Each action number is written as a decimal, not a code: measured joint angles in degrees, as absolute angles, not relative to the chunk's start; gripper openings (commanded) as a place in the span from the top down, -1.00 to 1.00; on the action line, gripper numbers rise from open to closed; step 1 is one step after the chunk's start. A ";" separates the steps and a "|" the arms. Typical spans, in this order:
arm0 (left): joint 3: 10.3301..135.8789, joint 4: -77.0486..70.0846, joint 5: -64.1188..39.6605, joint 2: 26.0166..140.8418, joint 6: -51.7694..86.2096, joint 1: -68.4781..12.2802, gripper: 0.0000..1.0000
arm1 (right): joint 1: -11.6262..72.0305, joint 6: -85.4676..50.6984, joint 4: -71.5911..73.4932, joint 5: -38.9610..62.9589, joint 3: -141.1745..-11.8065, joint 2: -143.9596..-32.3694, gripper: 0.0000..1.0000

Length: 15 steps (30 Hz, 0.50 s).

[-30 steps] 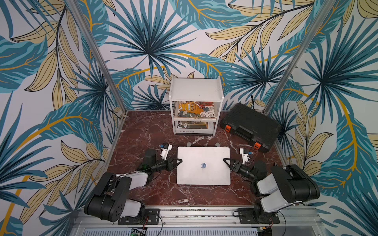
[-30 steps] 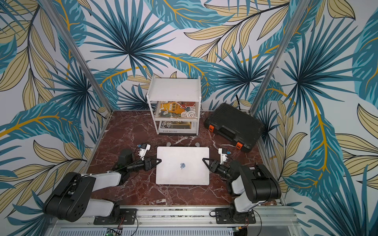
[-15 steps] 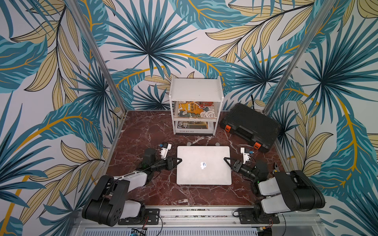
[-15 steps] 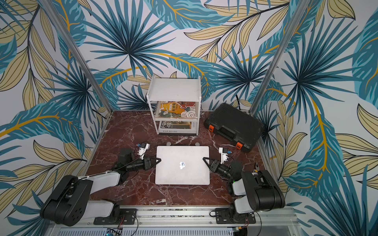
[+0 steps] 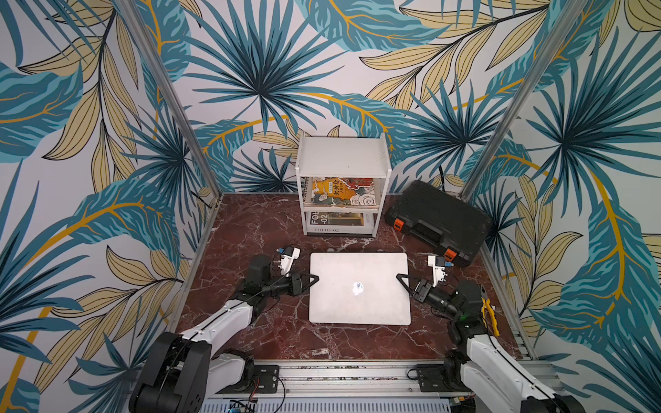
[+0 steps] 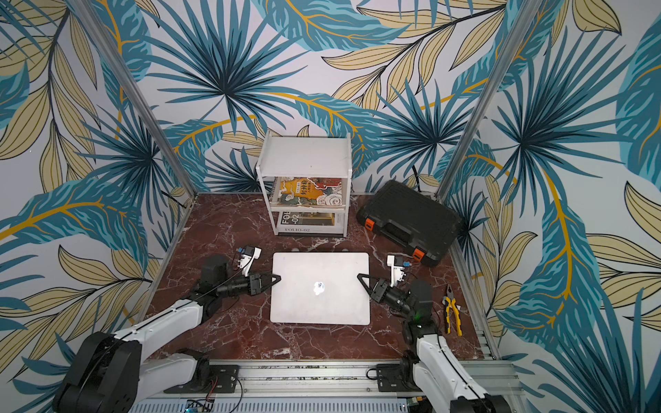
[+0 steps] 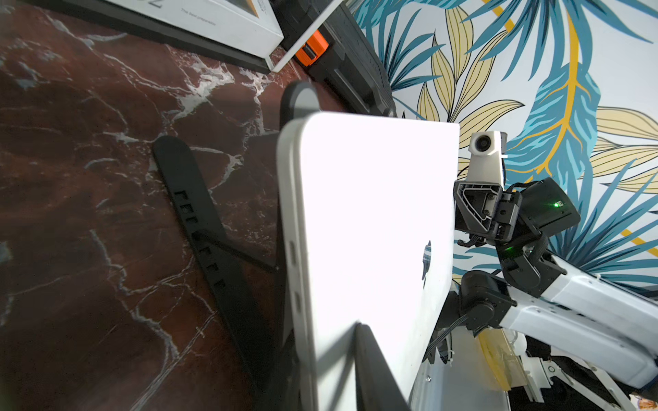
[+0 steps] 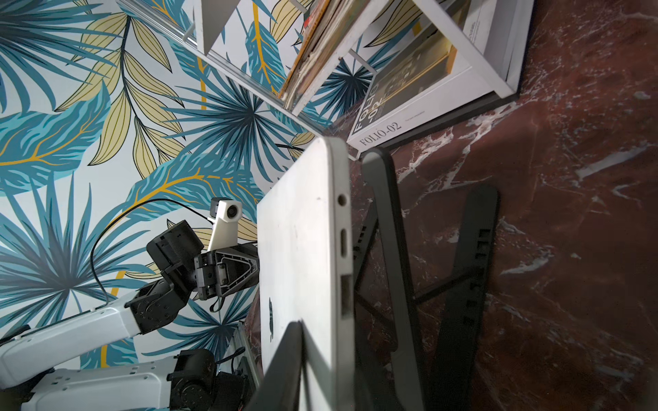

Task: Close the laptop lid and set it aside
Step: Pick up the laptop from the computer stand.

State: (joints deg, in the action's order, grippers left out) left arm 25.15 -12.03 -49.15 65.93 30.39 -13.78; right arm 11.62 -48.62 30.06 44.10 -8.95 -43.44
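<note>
Red-brown marble table (image 5: 250, 229) carrying white shelf unit (image 5: 341, 157) and black case (image 5: 436, 218) at back; pliers (image 6: 448, 297) lying by right edge; black stand (image 7: 199, 227) sitting beneath laptop (image 5: 357, 304).

My tabletop of dark red marble (image 5: 250, 229) is veined with white. The silver-grey metal laptop (image 5: 357, 307) held above it is plain but for a small white logo (image 5: 357, 288). Far centre, the white shelf unit (image 5: 343, 153) holds a yellow-orange illustrated book (image 5: 343, 191) and a white book lettered in black (image 5: 336, 220). Far right, the black ribbed plastic case (image 5: 436, 218) has orange latches (image 5: 398, 224). The walls (image 5: 261, 71) show teal, blue and cream leaves on mustard stems. Near right, I see yellow-handled pliers (image 6: 451, 311).
</note>
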 measured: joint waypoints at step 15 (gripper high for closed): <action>54.85 17.47 -41.01 59.55 31.33 -15.07 0.65 | 12.21 -52.38 12.47 43.09 -35.03 -45.36 1.00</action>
State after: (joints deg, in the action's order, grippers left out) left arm 54.85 17.47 -41.01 59.55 31.33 -15.07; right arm 12.21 -52.38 12.47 43.09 -35.03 -45.36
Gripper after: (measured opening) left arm 0.246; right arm 0.231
